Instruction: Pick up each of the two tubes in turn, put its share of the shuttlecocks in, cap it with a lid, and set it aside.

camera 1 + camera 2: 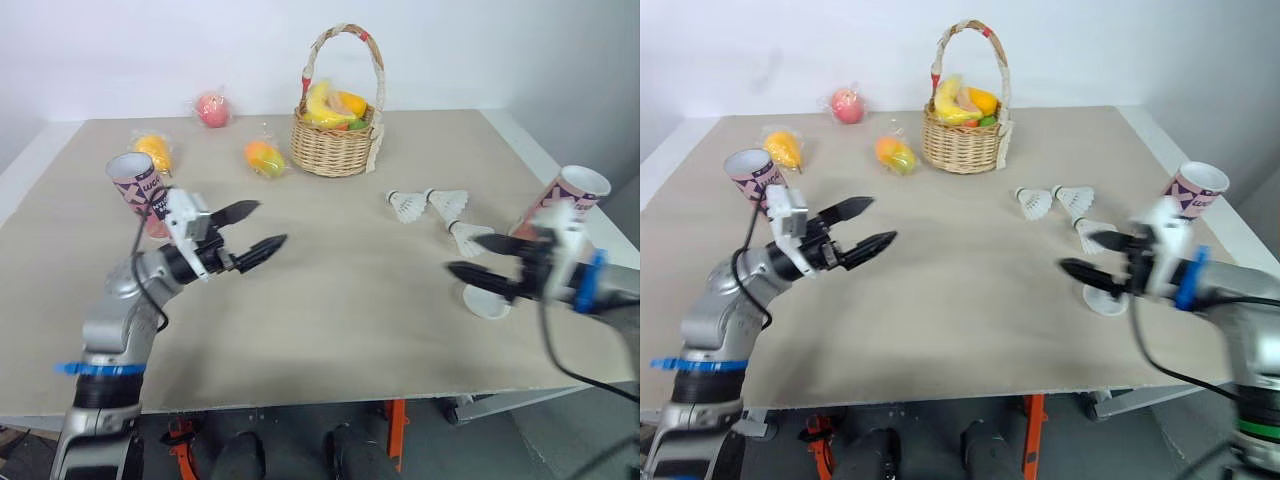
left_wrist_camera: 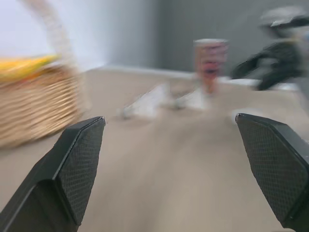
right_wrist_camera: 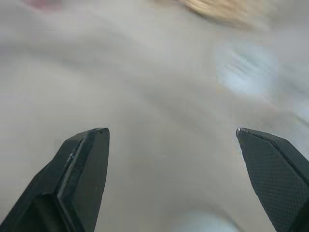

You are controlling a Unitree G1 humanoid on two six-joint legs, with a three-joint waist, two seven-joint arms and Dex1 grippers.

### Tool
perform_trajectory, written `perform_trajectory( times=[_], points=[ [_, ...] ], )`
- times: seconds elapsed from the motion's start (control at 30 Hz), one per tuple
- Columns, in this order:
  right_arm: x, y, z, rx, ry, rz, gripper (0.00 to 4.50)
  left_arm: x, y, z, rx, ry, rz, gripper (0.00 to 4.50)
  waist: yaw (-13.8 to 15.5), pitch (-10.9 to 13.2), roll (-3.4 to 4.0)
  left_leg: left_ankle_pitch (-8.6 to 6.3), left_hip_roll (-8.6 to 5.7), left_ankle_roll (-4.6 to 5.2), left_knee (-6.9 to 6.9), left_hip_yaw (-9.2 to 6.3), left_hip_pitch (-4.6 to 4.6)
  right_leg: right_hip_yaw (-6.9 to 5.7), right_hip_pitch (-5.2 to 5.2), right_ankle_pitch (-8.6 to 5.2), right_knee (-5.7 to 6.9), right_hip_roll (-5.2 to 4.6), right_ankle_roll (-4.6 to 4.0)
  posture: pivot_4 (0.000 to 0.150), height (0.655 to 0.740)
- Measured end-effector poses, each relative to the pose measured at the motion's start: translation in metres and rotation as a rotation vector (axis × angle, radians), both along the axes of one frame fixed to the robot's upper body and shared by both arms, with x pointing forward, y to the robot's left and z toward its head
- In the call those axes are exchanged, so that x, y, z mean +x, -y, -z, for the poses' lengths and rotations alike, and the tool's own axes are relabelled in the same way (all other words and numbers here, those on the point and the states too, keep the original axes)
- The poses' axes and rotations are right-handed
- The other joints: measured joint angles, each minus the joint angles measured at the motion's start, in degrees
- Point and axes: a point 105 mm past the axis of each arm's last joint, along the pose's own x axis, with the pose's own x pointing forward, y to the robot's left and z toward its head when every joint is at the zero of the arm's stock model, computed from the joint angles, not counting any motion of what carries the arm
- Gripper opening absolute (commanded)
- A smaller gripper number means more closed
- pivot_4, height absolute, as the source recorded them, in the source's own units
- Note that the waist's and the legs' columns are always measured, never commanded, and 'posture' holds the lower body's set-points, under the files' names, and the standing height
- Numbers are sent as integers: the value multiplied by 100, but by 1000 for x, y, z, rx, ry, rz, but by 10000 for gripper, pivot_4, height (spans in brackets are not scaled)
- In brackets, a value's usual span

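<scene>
Two pink patterned tubes stand upright with open tops: one [image 1: 137,188] at the table's left, the other [image 1: 570,200] at the right edge. Three white shuttlecocks [image 1: 405,206] [image 1: 447,201] [image 1: 467,236] lie between the basket and the right tube. A white lid [image 1: 487,302] lies flat near the right front. My left gripper [image 1: 270,223] hovers open just right of the left tube, holding nothing. My right gripper [image 1: 464,254] is open and empty, hovering above the lid and beside the nearest shuttlecock. The left wrist view shows the right tube [image 2: 210,63] and my right gripper [image 2: 275,58] across the table.
A wicker basket [image 1: 330,150] of fruit stands at the back centre. Bagged fruits lie at the back left: a red one [image 1: 211,109], an orange one [image 1: 152,150] and another [image 1: 263,158]. The table's front edge runs just below both arms.
</scene>
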Motion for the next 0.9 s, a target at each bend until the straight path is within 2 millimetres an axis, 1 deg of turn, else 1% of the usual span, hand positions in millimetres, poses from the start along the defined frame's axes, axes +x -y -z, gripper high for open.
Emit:
perform_trajectory(
  times=[0.07,0.1,0.13,0.23,0.33,0.5,0.67,0.7,0.9],
  points=[
    [7,-27,-1,20,30,-54,44790,4,-14,6,-36,-24,-133,45000,29,1,-2,19,-8,3,1,-2,-9,1,0,9,-1,-4,6,1500,7400],
    [10,-43,-3,23,55,-95,44790,7,-26,10,-74,-37,-252,45000,62,1,-3,34,-8,2,1,2,-24,3,-3,11,-3,-8,10,1500,7400],
    [10,-47,-3,23,63,-108,44790,8,-30,12,-86,-44,-290,45000,92,0,-4,36,-10,2,2,4,-30,4,-5,11,-3,-10,12,1500,7400],
    [12,-70,-4,40,89,-183,44790,9,-58,24,-142,-63,-543,45000,181,-7,-17,36,-14,-1,4,16,-46,19,-11,16,-18,-14,24,1500,7400],
    [16,-88,-2,46,95,-227,44790,7,-71,40,-158,-89,-697,45000,198,-8,-20,34,-17,-4,4,19,-61,24,-23,15,-18,-16,26,1500,7400],
    [20,-94,1,36,102,-236,44790,10,-86,43,-152,-90,-787,45000,221,-8,-21,34,-15,-3,2,8,-70,12,-32,14,-18,-12,21,1500,7400],
    [23,-100,6,32,110,-237,44790,30,-106,56,-139,-149,-896,45000,218,-8,-22,35,-13,-1,3,-2,-69,-1,-30,18,-16,-6,15,1500,7400],
    [23,-100,6,27,116,-233,44790,36,-114,59,-144,-171,-928,45000,218,-9,-24,36,-13,-1,3,-4,-70,-4,-30,19,-17,-7,14,1500,7400],
    [24,-99,5,16,134,-202,44790,60,-117,69,-123,-241,-926,45000,228,-8,-24,35,-16,-2,3,-7,-77,-8,-32,16,-18,-9,17,1500,7400]
  ],
)
